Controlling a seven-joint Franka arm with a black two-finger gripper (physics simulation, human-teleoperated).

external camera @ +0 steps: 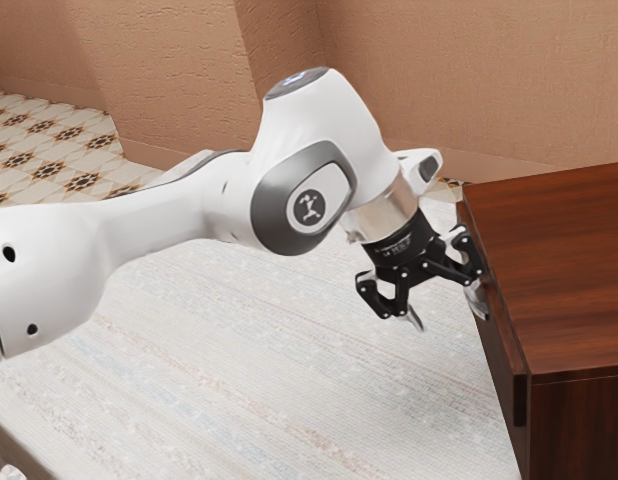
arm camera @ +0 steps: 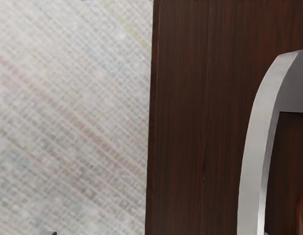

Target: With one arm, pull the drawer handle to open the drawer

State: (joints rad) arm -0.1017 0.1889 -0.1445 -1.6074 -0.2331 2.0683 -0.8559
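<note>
Standing off to one side, I saw the white arm stretched in from the exterior view's left toward a dark wooden cabinet at that view's right. Its far end was tipped down and toward the cabinet's front face, and the jaws stood spread wide, with nothing that I could see pinched between them. One pale fingertip hung in the air above the pale carpet, clear of the wood. The other finger was right up against the upper part of the cabinet's front, where a small grey shape showed, though from my spot I could not tell whether that was the finger's pad or part of the handle. From the wrist view, the drawer front was a broad panel of reddish-brown wood with the grain running along its length, its straight edge meeting the woven carpet beside it. The handle was a smooth grey metal bow curving out from that panel, close in front of the jaws. Whether the drawer sat flush in the cabinet or stood out a little I could not make out. Behind everything ran a plain tan wall, and patterned tiles covered the floor in the far corner.
</note>
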